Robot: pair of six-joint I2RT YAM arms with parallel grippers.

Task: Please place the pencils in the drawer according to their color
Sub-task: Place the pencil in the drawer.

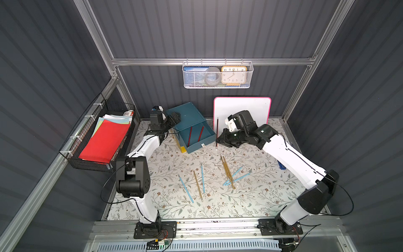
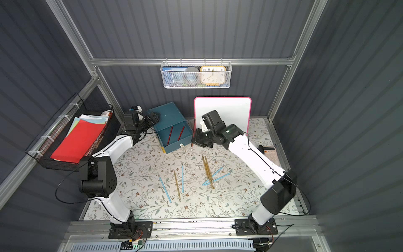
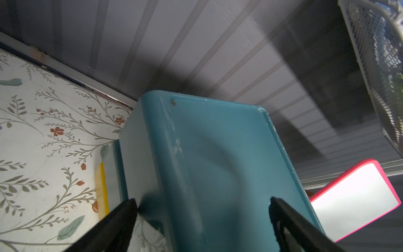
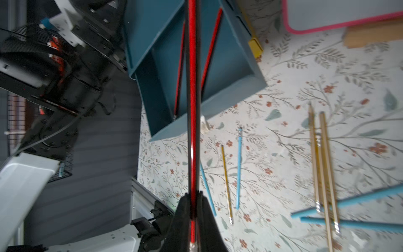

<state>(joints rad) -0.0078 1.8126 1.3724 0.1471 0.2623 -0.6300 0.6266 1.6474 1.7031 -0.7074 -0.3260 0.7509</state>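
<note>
Only the clock is readable
The orange clock (image 1: 234, 75) (image 2: 212, 75) in the far wall's mesh basket (image 1: 218, 86) shows 10, 11, 12, 2 and 8-7-6-5-4; the print on the blue box (image 1: 195, 69) is too tiny.

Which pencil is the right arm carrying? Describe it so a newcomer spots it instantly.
Start at the teal cabinet at the back of the table, with its open drawer. Just beside the drawer, in front of the pink-edged whiteboard, the right gripper pinches a dark red pencil. Unlike the two red pencils lying in the drawer, it is held outside it.
</note>
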